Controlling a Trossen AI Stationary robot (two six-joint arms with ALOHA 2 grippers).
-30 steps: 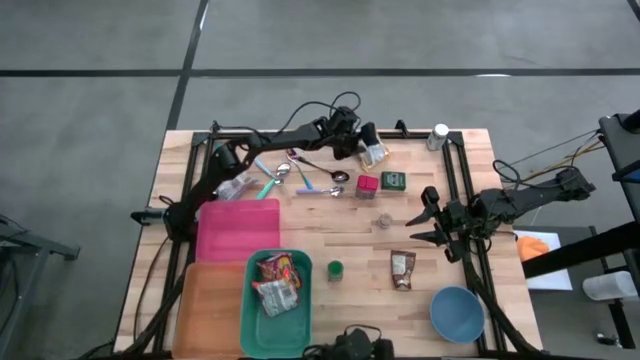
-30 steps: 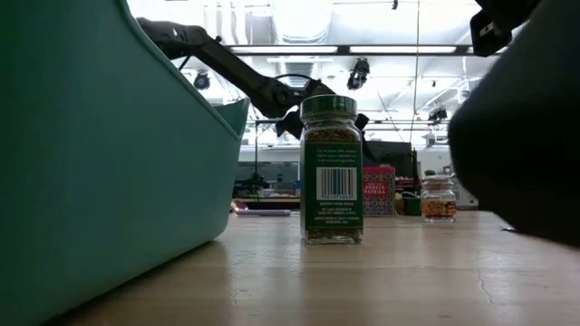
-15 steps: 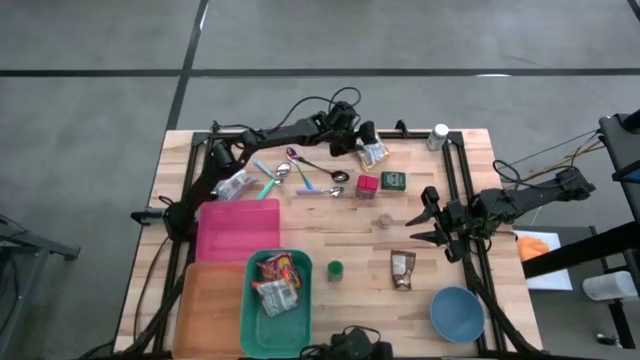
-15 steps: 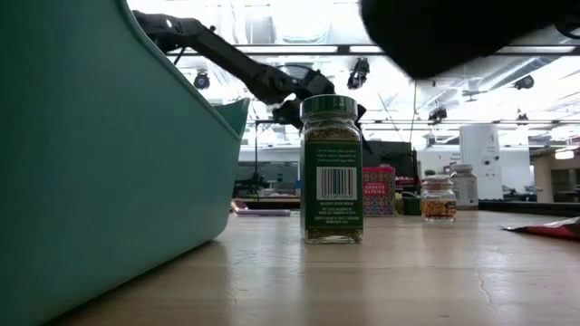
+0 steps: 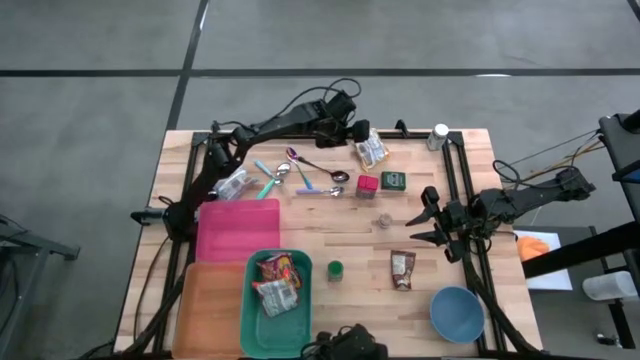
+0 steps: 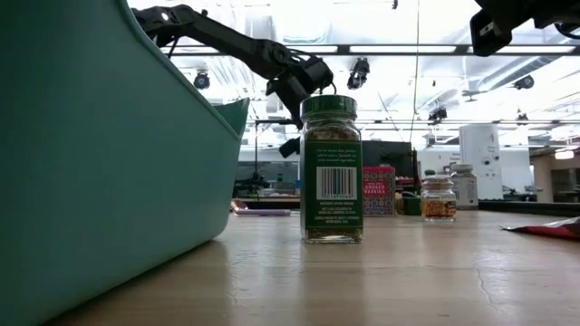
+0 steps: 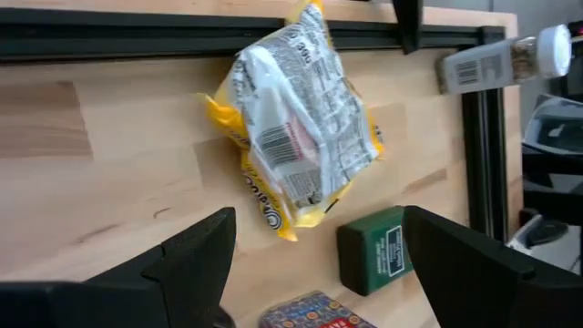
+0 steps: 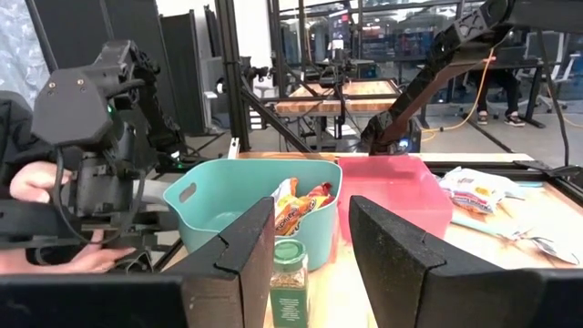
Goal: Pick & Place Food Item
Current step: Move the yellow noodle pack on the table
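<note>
My left claw [image 7: 314, 264]: spread wide, holding nothing, up above the table's far edge
What changed: a second ago I was down around the yellow snack packet [image 5: 372, 151]; now I've lifted back off it
Packet: lying flat near the far rail, beside the green tin [image 5: 393, 181], unheld
Meaning: no pick yet; teal bin [image 5: 249, 322] still awaits it
Right claw [image 5: 432, 226]: parked at the right edge, partly open, empty

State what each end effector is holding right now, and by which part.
Nothing is held. The left end effector hangs open above the yellow snack packet, not touching it; the right end effector waits empty at the table's right side.
</note>
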